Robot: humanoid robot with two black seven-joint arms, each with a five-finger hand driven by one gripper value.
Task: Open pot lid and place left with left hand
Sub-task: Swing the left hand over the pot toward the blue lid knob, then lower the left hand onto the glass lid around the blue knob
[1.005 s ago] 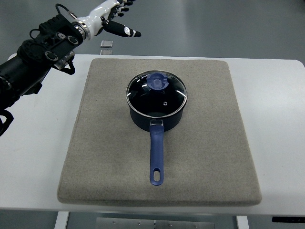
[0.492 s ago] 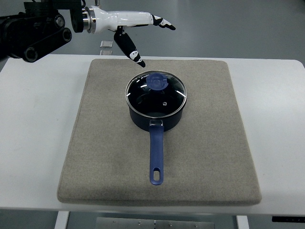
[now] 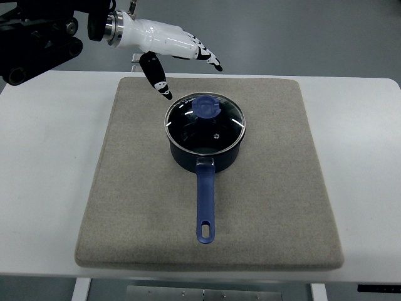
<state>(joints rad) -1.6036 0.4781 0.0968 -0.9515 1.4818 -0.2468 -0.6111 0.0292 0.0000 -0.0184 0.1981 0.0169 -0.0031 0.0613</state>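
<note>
Overhead, the left hand (image 3: pixel 161 47) hovers above the far left corner of the grey mat (image 3: pixel 125 188), fingers (image 3: pixel 200 53) spread and extended, thumb pointing down, grasping nothing. Nearby, the glass lid (image 3: pixel 205 123) with its blue knob (image 3: pixel 206 107) sits on the blue pot (image 3: pixel 205 153), mid-mat, handle (image 3: pixel 206 207) pointing toward the near edge.

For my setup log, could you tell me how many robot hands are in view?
1: the left hand, open, at the top left above the mat's far edge, short of the pot lid. The right hand is out of view.
</note>
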